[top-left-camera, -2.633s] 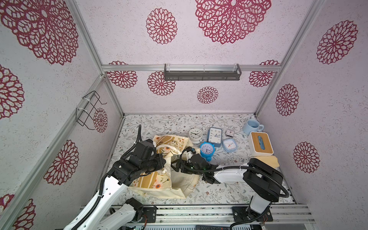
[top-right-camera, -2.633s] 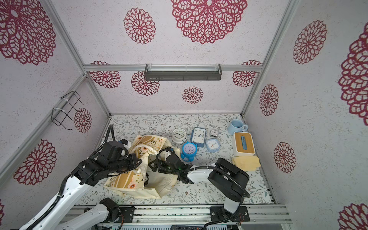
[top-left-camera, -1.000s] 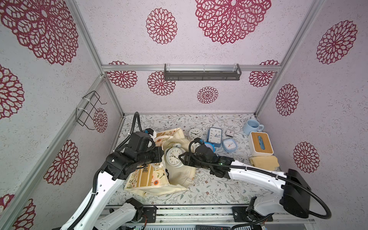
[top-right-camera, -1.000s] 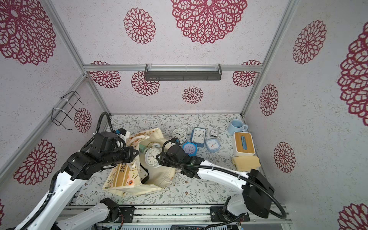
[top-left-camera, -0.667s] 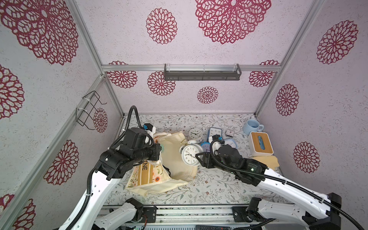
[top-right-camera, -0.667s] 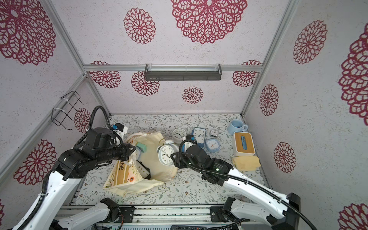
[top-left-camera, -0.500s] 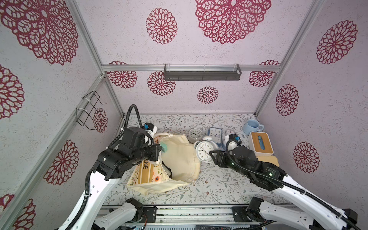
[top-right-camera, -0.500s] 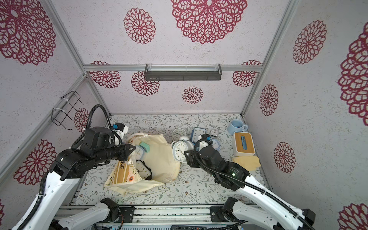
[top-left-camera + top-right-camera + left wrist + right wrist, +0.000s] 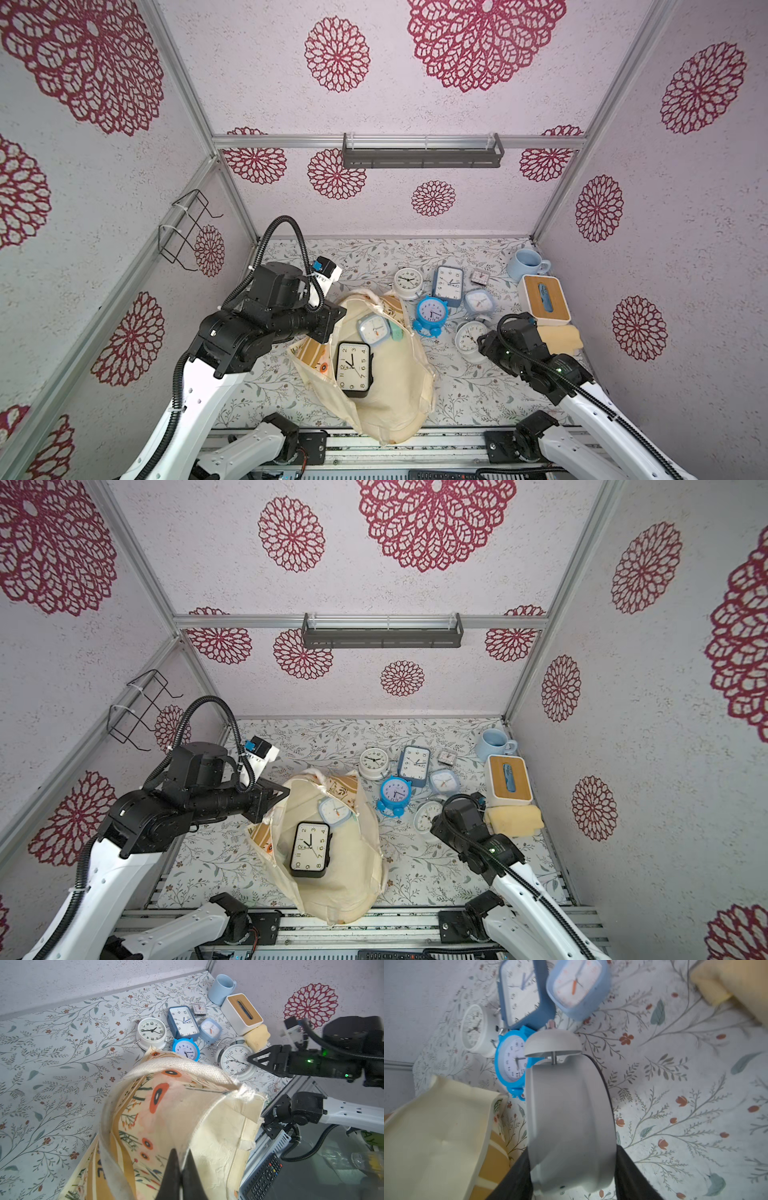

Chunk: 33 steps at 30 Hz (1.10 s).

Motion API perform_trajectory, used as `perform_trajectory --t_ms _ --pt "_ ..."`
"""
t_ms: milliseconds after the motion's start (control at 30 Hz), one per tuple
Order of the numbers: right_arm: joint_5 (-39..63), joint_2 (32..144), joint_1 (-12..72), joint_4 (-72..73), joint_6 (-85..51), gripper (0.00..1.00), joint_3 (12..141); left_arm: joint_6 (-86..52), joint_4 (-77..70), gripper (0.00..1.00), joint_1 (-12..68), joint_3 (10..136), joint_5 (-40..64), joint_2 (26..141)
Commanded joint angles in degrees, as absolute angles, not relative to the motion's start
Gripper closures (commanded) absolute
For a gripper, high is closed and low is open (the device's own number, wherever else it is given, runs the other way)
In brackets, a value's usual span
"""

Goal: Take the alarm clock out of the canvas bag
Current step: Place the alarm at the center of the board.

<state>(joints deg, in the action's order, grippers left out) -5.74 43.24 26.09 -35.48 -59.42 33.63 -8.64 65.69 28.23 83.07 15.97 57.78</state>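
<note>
The cream canvas bag (image 9: 386, 390) (image 9: 345, 879) lies at the front middle of the table, mouth tipped up. My left gripper (image 9: 338, 313) (image 9: 181, 1152) is shut on the bag's rim (image 9: 187, 1105) and holds it raised. A white twin-bell alarm clock (image 9: 468, 338) (image 9: 424, 816) (image 9: 569, 1115) is outside the bag, to its right, low over the table. My right gripper (image 9: 482, 345) (image 9: 252, 1059) (image 9: 572, 1167) is shut on its body. A black rectangular clock (image 9: 353, 368) and a pale blue square clock (image 9: 374, 330) lie inside the bag.
Several clocks (image 9: 430, 311) lie behind the held one. A blue mug (image 9: 528, 264), a white tissue box (image 9: 544, 299) and a yellow sponge (image 9: 559, 336) stand along the right wall. A remote (image 9: 264, 1176) lies below the front rail.
My right gripper has carried the white alarm clock out of the bag, rightward and down beside the other clocks. The left gripper lifted the rim, and the bag's inside now shows.
</note>
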Motion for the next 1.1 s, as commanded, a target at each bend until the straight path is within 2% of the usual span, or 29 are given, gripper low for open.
perform_trajectory --t_ms 0,200,400,667,900,1067 --pt "-0.3 43.0 22.9 -23.0 -64.2 0.47 32.9 -4.4 59.9 1.0 28.3 82.6 20.2 56.4" --pt "4.2 43.6 17.8 -13.4 -70.7 0.47 25.4 -2.3 58.5 1.0 28.3 80.6 20.8 55.7" --pt "7.6 49.2 14.5 -4.6 -74.9 0.36 21.5 -3.0 56.2 1.0 28.3 79.5 21.5 56.1" --pt "7.8 58.0 13.2 1.6 -77.5 0.33 21.4 -3.9 55.0 1.0 28.3 78.9 22.2 56.6" --pt "8.2 60.2 12.4 -1.2 -75.9 0.16 23.5 -5.7 54.9 1.0 28.3 78.9 22.2 56.6" --pt "-0.8 51.5 15.7 -17.0 -67.2 0.14 33.4 -12.0 55.5 1.0 28.1 77.3 19.9 56.7"
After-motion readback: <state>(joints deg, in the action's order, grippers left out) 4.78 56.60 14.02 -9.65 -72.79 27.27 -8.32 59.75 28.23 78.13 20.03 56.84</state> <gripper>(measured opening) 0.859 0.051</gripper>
